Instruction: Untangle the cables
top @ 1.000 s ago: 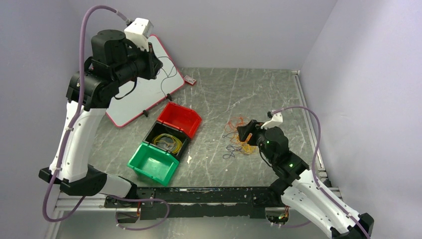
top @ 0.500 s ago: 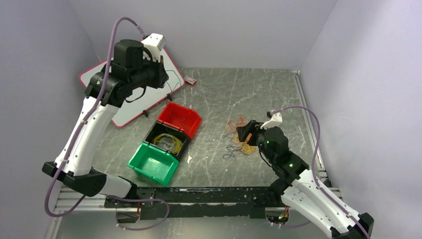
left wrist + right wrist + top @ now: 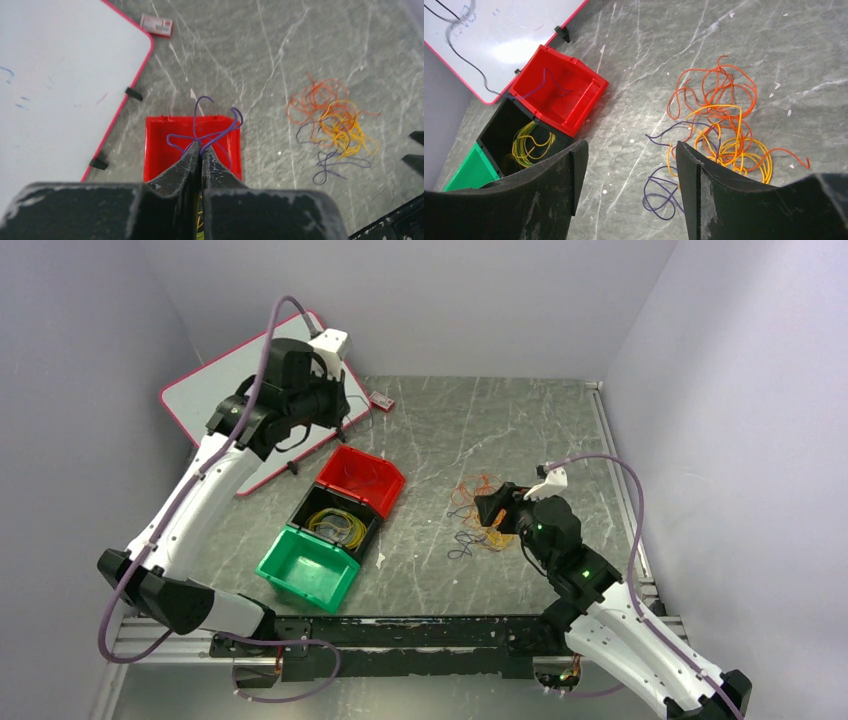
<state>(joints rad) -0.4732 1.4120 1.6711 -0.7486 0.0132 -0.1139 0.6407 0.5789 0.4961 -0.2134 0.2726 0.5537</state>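
Observation:
The cables (image 3: pixel 719 120) lie in a loose orange, yellow and purple tangle on the grey table, also visible in the left wrist view as cables (image 3: pixel 335 120) and from above as cables (image 3: pixel 470 490). My right gripper (image 3: pixel 630 147) hangs open well above the table by the tangle, a purple loop (image 3: pixel 661 192) beside its right finger. My left gripper (image 3: pixel 201 150) is shut on a thin purple cable (image 3: pixel 215 135), whose loops dangle over the red bin (image 3: pixel 160 145). From above, the left gripper (image 3: pixel 338 410) is high behind the red bin (image 3: pixel 360 495).
A black bin (image 3: pixel 310 502) holding yellow cables (image 3: pixel 529 142) and a green bin (image 3: pixel 300 585) stand in a row with the red one. A red-edged whiteboard (image 3: pixel 215 390) leans at the back left. A small red-and-white item (image 3: pixel 381 399) lies near it.
My left arm has swung right and forward from over the whiteboard toward the red bin, carrying the purple cable. The right arm and the tangle have not moved.

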